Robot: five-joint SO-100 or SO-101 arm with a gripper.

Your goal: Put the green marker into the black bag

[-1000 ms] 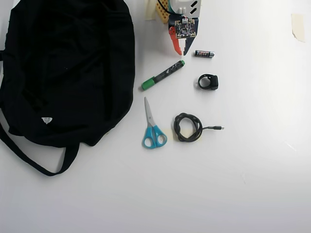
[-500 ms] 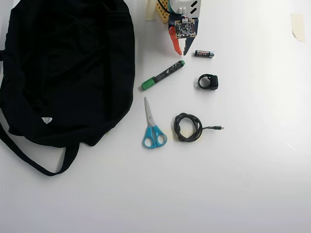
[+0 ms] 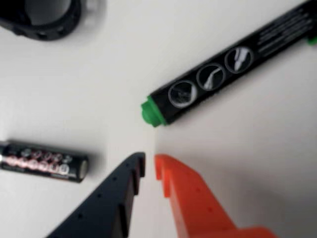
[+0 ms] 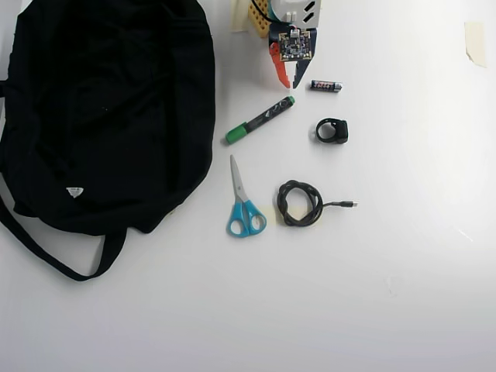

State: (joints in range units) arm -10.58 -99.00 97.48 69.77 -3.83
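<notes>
just now the pincer [image 3: 149, 166] hangs nearly closed and empty, tips near the green marker [image 4: 260, 120], which lies on the white surface [image 4: 403, 256] beside the black bag [image 4: 101, 116].

White table [image 4: 403, 294] with bag [image 4: 101, 108], marker [image 4: 260, 120], scissors [image 4: 244, 203]

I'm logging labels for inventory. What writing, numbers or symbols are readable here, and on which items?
None is legible.
Black-barrelled green marker: three round white pictograms, and fine white print too blurred to read.
Small black battery: pinkish-white markings, blurred.
Large black fabric bag: white tag, too small to read.
</notes>
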